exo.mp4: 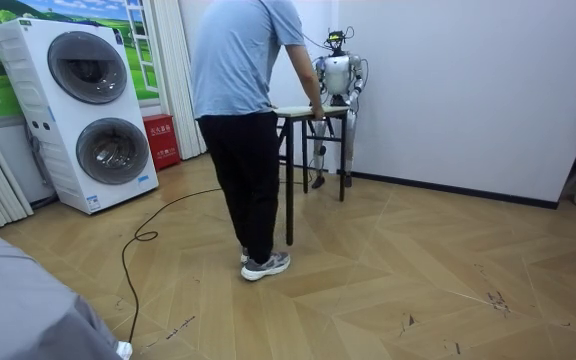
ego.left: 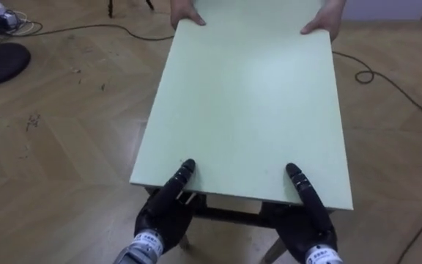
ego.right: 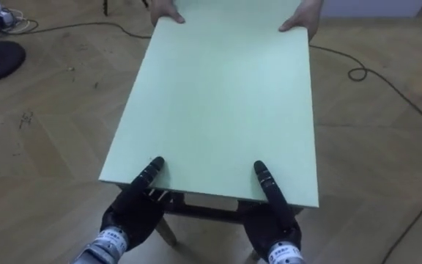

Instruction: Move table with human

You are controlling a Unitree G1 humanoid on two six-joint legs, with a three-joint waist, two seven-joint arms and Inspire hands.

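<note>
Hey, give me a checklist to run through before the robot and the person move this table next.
1. Left hand at the table's near edge: ok.
2. Right hand at that edge: ok.
3. Person's hands on the far edge: ok.
4. Grip beneath the near edge: cannot tell, hidden.
5. Black cable on the floor to the robot's right, clear of the path: cannot tell.

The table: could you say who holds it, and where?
Left hand and right hand clasp the table by its near edge, thumbs on top; a person's hands hold the far edge.
</note>
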